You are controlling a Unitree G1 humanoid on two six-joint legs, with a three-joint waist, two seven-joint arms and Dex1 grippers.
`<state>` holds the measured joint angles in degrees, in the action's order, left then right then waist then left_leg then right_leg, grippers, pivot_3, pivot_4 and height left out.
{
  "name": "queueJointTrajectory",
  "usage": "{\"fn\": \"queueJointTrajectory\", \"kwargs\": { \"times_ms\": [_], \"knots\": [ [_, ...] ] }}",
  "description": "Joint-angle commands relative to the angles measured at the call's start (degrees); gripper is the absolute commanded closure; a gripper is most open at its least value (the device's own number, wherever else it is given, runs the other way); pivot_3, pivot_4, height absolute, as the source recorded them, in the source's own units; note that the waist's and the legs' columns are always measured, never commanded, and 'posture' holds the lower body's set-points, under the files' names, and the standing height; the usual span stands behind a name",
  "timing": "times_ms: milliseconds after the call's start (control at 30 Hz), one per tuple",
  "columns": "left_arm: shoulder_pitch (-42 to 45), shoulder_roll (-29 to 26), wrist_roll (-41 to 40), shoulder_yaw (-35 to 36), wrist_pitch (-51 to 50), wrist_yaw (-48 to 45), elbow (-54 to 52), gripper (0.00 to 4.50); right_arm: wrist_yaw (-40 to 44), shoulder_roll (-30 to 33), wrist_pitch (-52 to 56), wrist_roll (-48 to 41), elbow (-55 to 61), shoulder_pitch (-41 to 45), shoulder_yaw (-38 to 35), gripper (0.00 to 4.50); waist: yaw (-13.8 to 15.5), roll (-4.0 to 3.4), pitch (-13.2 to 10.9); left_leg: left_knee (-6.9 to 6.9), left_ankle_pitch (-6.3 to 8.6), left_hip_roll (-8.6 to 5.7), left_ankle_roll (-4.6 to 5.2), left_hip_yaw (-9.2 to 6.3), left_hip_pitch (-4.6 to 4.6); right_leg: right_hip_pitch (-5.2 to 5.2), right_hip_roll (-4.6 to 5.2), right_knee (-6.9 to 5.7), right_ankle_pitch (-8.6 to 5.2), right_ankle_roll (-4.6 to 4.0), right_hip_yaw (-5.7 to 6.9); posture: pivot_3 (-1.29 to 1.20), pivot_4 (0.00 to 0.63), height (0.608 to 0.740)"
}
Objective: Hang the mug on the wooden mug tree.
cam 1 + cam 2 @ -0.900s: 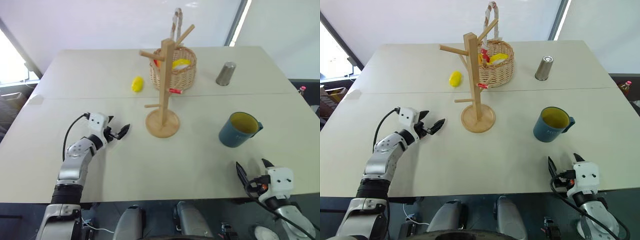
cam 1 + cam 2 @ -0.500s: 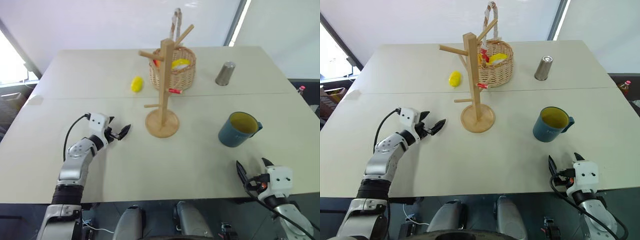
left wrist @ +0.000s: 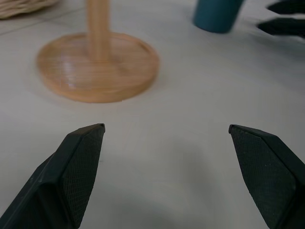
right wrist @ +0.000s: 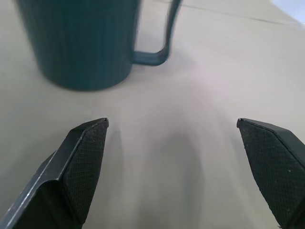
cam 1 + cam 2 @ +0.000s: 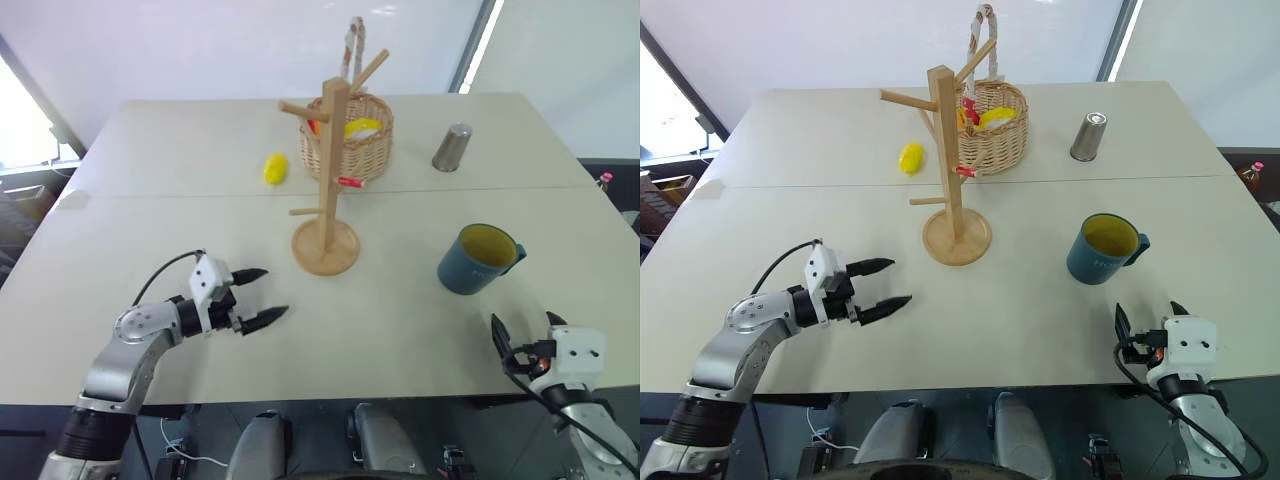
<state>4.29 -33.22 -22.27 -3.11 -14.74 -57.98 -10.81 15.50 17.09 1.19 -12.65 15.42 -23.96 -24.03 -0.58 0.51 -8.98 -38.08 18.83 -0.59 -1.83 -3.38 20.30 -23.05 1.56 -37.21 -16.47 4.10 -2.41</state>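
A woven wicker basket (image 5: 350,148) stands at upper centre of the head view, holding something yellow and something red, with a tall handle rising above it. To its right stands a slim metal tumbler (image 5: 452,147), to its left a small yellow object (image 5: 275,168) lies on the cream table (image 5: 400,330).

The blue-grey mug (image 5: 476,259), yellow inside and empty, sits upright at right of centre, its handle towards the right edge of the frame. The wooden mug tree (image 5: 326,215) stands at centre, just in front of the basket, its pegs bare; the mug is well apart from it.

The left gripper (image 5: 256,296) hovers at lower left, fingers spread wide and pointing right, holding nothing. In its wrist view the tree's base disc (image 3: 97,66) lies ahead. The right gripper (image 5: 521,335) sits at the lower right corner, jaws released and empty, the mug ahead of it in its wrist view (image 4: 78,40).

Since half a second ago the left gripper has dropped lower in the frame, away from the tree's base. The right gripper has slid slightly right. Mug, tree and basket have not moved.
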Motion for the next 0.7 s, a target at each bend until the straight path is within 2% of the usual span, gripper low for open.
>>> {"fn": "queueJointTrajectory", "kwargs": {
  "times_ms": [33, 267, 700],
  "knots": [
    [1.6, 0.8, -0.2, -2.9, 0.7, -1.6, -3.4, 0.0, -2.0, 0.6, 0.6, -1.4, -1.2, 3.1, -3.0, 0.03, 0.0, 0.0, 0.0, 0.0, 0.0, 0.0, 0.0, 0.0, 0.0, 0.0, -0.01, 0.0, 0.0, 0.01, 0.0, 0.0, 0.15, 0.74],
    [2.7, 2.8, 0.7, -6.0, 1.5, -1.4, -3.3, 0.0, -1.0, 3.8, 0.6, -2.4, -6.6, 10.8, -4.1, 0.03, -0.3, -0.08, 0.0, 0.0, 0.0, 0.0, 0.02, 0.04, -0.01, -0.01, -0.08, -0.02, 0.02, 0.03, -0.01, 0.0, 0.15, 0.74],
    [2.0, 3.3, 0.9, -5.6, 4.8, -1.3, -1.9, 0.0, 10.3, 11.5, -2.5, -5.3, -18.7, 19.6, -3.4, 0.03, -0.2, -0.08, 0.0, -0.02, -0.02, -0.02, 0.05, 0.05, -0.07, 0.06, -0.09, -0.02, 0.03, 0.04, -0.01, 0.0, 0.15, 0.74]
  ]
}}
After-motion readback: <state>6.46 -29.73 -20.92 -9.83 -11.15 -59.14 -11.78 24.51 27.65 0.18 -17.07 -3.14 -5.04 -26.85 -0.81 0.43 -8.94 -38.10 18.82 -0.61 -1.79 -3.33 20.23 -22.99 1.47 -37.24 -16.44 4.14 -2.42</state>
